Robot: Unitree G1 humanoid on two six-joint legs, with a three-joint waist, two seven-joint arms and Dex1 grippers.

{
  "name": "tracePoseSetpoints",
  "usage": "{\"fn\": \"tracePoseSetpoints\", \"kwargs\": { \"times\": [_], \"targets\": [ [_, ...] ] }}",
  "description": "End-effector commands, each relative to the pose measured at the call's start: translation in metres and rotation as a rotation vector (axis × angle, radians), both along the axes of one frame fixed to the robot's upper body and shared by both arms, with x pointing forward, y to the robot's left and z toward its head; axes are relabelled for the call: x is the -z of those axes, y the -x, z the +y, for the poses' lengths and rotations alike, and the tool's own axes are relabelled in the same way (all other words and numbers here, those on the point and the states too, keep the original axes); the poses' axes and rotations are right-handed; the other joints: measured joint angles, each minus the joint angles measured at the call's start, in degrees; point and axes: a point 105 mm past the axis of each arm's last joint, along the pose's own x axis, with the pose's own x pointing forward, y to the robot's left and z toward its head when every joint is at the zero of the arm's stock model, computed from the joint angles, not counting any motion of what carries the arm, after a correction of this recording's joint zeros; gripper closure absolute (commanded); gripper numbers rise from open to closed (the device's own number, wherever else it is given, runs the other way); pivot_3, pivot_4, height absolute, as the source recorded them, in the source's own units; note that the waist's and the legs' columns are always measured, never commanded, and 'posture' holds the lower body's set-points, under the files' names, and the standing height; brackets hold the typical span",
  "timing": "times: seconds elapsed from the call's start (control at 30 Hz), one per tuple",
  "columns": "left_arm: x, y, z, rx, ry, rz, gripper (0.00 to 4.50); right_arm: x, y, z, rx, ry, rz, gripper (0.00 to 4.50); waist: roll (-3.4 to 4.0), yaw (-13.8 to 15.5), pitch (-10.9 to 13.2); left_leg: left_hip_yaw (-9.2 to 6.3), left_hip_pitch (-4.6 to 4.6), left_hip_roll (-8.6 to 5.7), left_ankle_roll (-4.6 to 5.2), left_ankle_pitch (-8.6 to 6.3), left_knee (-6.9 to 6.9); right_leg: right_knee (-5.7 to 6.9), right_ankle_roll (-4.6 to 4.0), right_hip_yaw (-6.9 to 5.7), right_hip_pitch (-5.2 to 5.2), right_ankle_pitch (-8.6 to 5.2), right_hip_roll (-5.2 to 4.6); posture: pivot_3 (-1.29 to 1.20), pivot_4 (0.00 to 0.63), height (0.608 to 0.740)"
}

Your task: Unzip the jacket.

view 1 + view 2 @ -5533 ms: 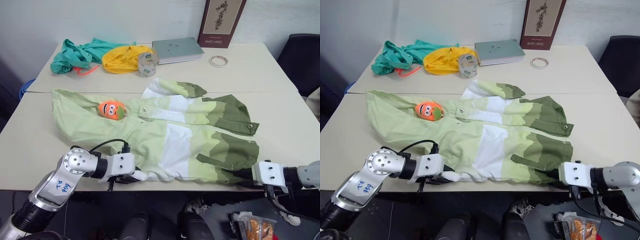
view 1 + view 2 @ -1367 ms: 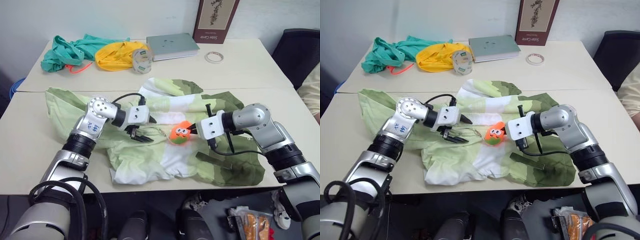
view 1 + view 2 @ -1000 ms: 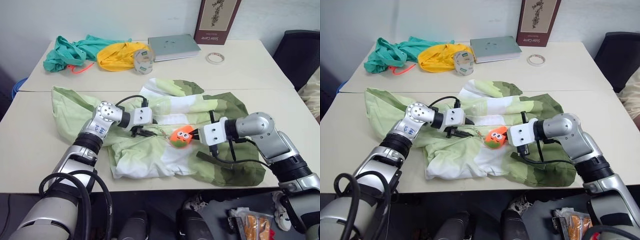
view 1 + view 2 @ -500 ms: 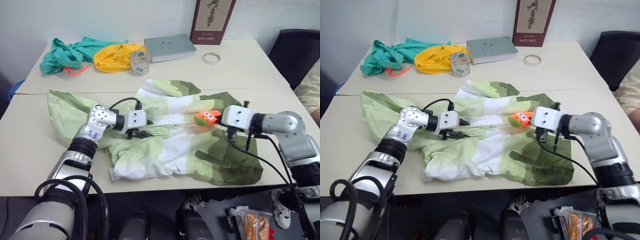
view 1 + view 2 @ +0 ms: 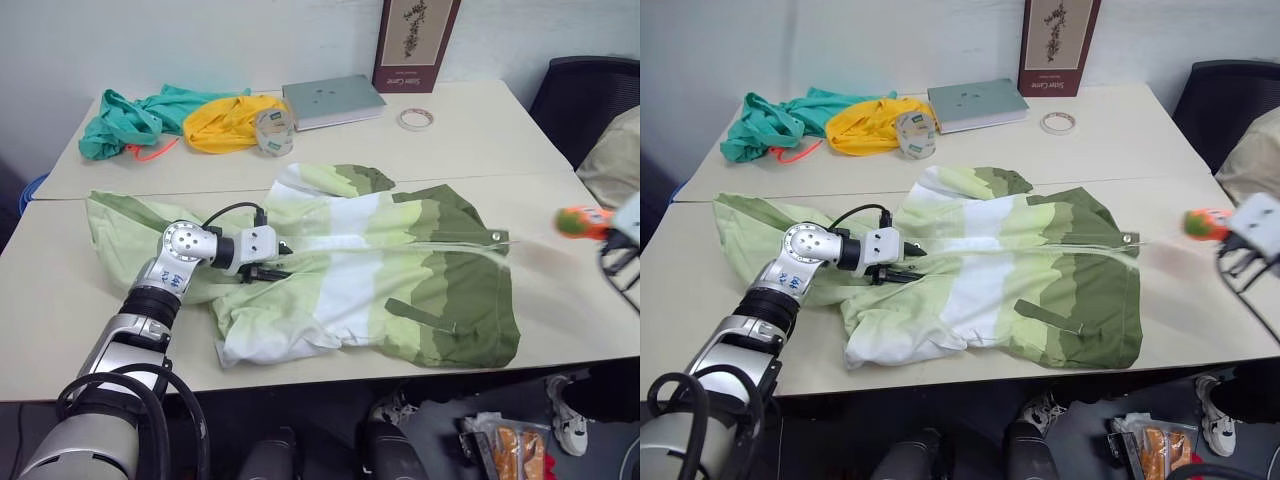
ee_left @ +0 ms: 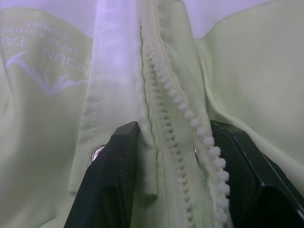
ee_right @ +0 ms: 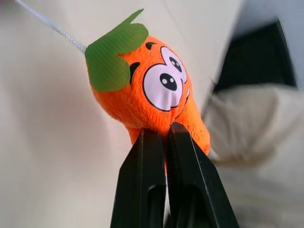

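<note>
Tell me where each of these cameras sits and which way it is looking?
Head views: two eyes of one head camera, looking forward and down at the jacket on the table; the left arm shows.
Left wrist view: looks along the left gripper, its jaws part open on either side of the jacket's zipper edges.
Right wrist view: looks along the right gripper, jaws shut on the orange zipper pull.
Shared: head and right wrist views both show the pull.
</note>
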Motion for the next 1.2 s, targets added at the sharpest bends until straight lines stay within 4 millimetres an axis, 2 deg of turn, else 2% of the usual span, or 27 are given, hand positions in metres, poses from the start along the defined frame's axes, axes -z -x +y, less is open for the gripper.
{"fn": "tracePoseSetpoints", "kwargs": {
  "times": [0.03,0.13,0.27,0.3,0.37,0.47,0.53,0.57,0.63,0.7,0.77,0.8,0.87,0.93,1.0,1.07,1.2],
  "targets": [
    [0.030,0.004,0.030,-0.109,-0.075,0.100,2.13,-0.028,0.018,-0.031,0.117,-0.002,-0.113,4.50,0.01,-0.3,0.0,0.07,0.33,0.06,0.04,-0.03,-0.18,-0.39,0.00,0.08,0.30,0.00,0.03,0.00,0.150,0.740],
    [0.027,0.003,0.031,-0.117,-0.073,0.092,2.13,-0.028,0.017,-0.033,0.124,-0.026,-0.133,4.50,0.03,-0.5,0.0,0.08,0.42,0.09,0.06,-0.04,-0.19,-0.41,0.01,0.25,0.37,-0.01,0.02,0.00,0.150,0.740],
    [0.026,0.002,0.031,-0.118,-0.078,0.081,2.13,-0.023,-0.005,-0.010,0.050,-0.079,-0.143,4.50,0.18,-1.0,-0.1,0.09,0.39,0.10,0.05,-0.03,-0.17,-0.32,0.01,0.27,0.32,-0.01,0.02,0.00,0.150,0.740],
    [0.024,0.002,0.030,-0.113,-0.069,0.078,2.13,-0.022,-0.012,0.001,0.004,-0.110,-0.141,4.50,0.19,-1.2,-0.1,0.09,0.38,0.10,0.05,-0.03,-0.17,-0.31,0.01,0.26,0.32,-0.01,0.02,0.00,0.150,0.740],
    [0.016,0.002,0.022,-0.101,-0.012,0.097,2.13,-0.013,-0.028,0.037,-0.135,-0.203,-0.106,4.50,0.18,-1.2,-0.1,0.09,0.38,0.13,0.03,-0.03,-0.15,-0.30,0.01,0.26,0.32,-0.01,0.04,0.00,0.150,0.740],
    [-0.003,0.012,0.005,-0.050,0.120,0.177,2.13,0.005,-0.035,0.089,-0.334,-0.277,0.023,4.50,0.18,-1.1,-0.1,0.07,0.24,0.21,-0.01,-0.05,-0.07,-0.12,0.01,0.25,0.26,0.00,0.12,0.00,0.150,0.740],
    [-0.029,0.025,-0.002,-0.002,0.234,0.261,2.17,0.013,-0.033,0.111,-0.415,-0.301,0.104,3.99,0.20,-0.9,-0.1,0.03,-0.02,0.20,-0.01,-0.07,0.00,-0.01,0.01,0.22,-0.02,0.00,0.09,0.00,0.150,0.740],
    [-0.050,0.034,-0.001,0.023,0.304,0.307,1.97,0.016,-0.028,0.117,-0.447,-0.318,0.154,3.76,0.20,-0.7,-0.1,-0.03,-0.24,0.19,0.01,-0.09,0.07,0.01,0.01,0.19,-0.17,0.00,0.06,0.00,0.150,0.740],
    [-0.074,0.049,0.000,0.055,0.373,0.363,1.58,0.017,-0.022,0.121,-0.477,-0.339,0.207,3.11,0.15,-0.4,-0.1,-0.16,-1.14,0.14,0.05,-0.12,0.51,0.29,0.01,0.15,-0.98,0.00,-0.03,0.00,0.150,0.740],
    [-0.105,0.062,0.011,0.061,0.435,0.396,0.97,0.012,-0.013,0.122,-0.502,-0.355,0.250,2.41,0.11,0.2,-0.1,-0.43,-1.82,0.13,0.03,-0.23,1.06,0.44,0.01,0.00,-1.43,0.00,-0.02,0.00,0.150,0.740],
    [-0.126,0.073,0.023,0.050,0.465,0.410,0.27,0.007,-0.004,0.120,-0.514,-0.365,0.287,1.67,0.12,0.5,-0.1,-0.47,-1.85,0.06,0.04,-0.25,1.11,0.44,0.01,-0.02,-1.42,0.00,-0.08,0.00,0.150,0.740],
    [-0.137,0.079,0.035,0.030,0.475,0.413,0.03,0.000,0.002,0.117,-0.519,-0.382,0.299,1.38,0.13,0.5,-0.1,-0.48,-1.81,0.03,0.04,-0.24,1.11,0.40,0.01,-0.03,-1.35,0.00,-0.09,0.00,0.150,0.740],
    [-0.153,0.092,0.059,-0.020,0.465,0.399,0.00,-0.017,0.017,0.116,-0.547,-0.447,0.313,0.66,0.15,0.4,0.0,-0.55,-1.66,0.03,0.05,-0.25,1.09,0.27,0.01,-0.11,-1.08,0.00,-0.08,0.00,0.150,0.740],
    [-0.157,0.102,0.080,-0.080,0.402,0.366,0.00,-0.030,0.036,0.116,-0.582,-0.523,0.344,0.03,0.18,0.3,0.0,-0.57,-1.60,0.05,0.05,-0.25,1.04,0.23,0.01,-0.13,-1.03,-0.01,-0.06,0.00,0.150,0.740],
    [-0.156,0.113,0.103,-0.147,0.319,0.325,0.00,-0.036,0.053,0.110,-0.575,-0.559,0.380,0.03,0.19,0.3,0.0,-0.58,-1.53,0.07,0.04,-0.25,0.93,0.21,-0.01,-0.14,-0.99,-0.01,-0.06,0.00,0.150,0.740],
    [-0.152,0.123,0.124,-0.218,0.253,0.311,0.00,-0.038,0.068,0.095,-0.516,-0.596,0.394,0.03,0.19,0.3,0.0,-0.57,-1.42,0.08,0.06,-0.27,0.82,0.09,-0.04,-0.12,-0.88,-0.03,-0.07,0.00,0.150,0.740],
    [-0.143,0.137,0.144,-0.290,0.216,0.299,0.00,-0.037,0.087,0.080,-0.455,-0.676,0.369,0.03,0.15,0.5,0.0,-0.53,-1.14,0.08,0.16,-0.33,0.66,-0.32,-0.07,-0.05,-0.62,-0.04,-0.14,0.00,0.150,0.740]
  ]
}}
